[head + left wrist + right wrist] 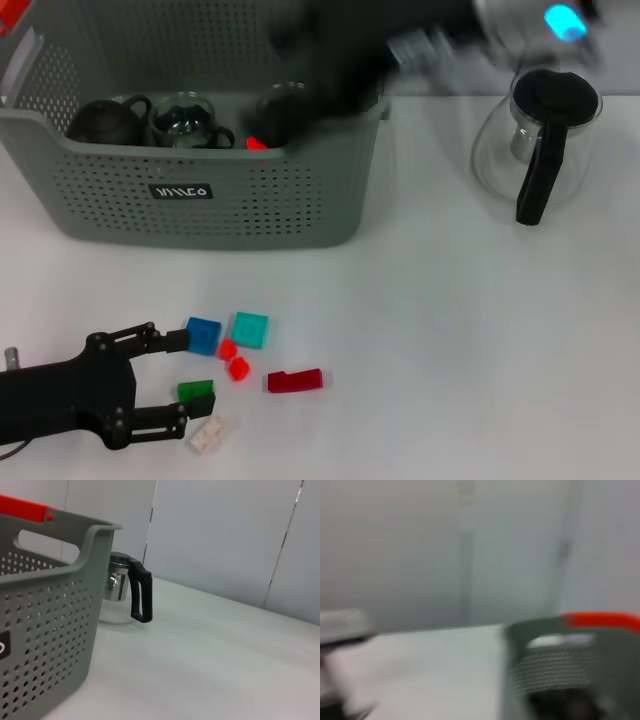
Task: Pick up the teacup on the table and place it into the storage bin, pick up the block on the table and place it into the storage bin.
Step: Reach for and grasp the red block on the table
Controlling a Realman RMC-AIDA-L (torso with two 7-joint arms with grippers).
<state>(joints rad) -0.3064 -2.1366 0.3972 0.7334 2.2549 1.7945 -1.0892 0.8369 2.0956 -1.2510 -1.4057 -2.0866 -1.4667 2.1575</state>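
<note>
Low near the table's (450,330) front-left corner, the left gripper (195,372) spreads released above the green block (195,390), while the blurred right gripper (330,60), grip unreadable, hangs over the storage bin's (200,200) right rim.

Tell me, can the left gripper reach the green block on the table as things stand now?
Probably yes. The left gripper sits low at the table with its jaws open, and the green block lies just below, partly under one fingertip. Nothing else stands between them; the white block and blue block lie just outside the fingers.
</note>
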